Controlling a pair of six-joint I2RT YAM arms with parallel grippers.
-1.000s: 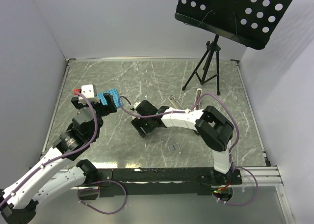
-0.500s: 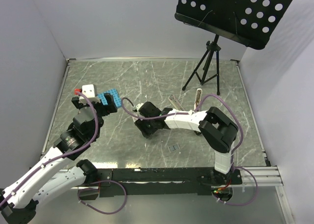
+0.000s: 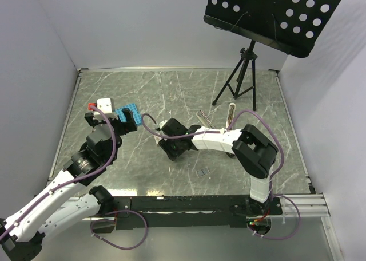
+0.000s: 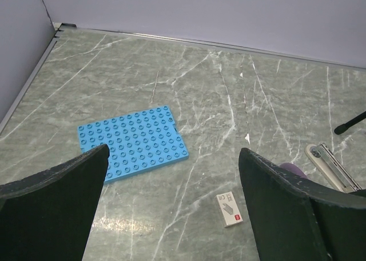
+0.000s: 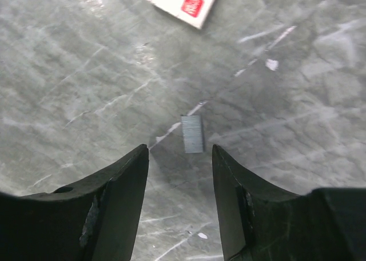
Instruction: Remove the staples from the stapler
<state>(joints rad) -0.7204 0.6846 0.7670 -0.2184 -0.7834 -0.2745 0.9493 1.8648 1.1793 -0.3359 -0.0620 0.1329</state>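
Left wrist: left gripper [image 4: 172, 158] is spread wide over the marbled grey table [image 4: 229, 83]. The slim white stapler [image 4: 333, 166] with its shiny rail sits at the right edge.
Right wrist: right gripper [image 5: 178, 155] is apart too, with a small grey block [image 5: 193, 133] just past the tips.

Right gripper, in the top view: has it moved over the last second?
Yes, slightly. The right gripper has shifted a little rightward, drawing away from the blue studded plate, which stayed put.
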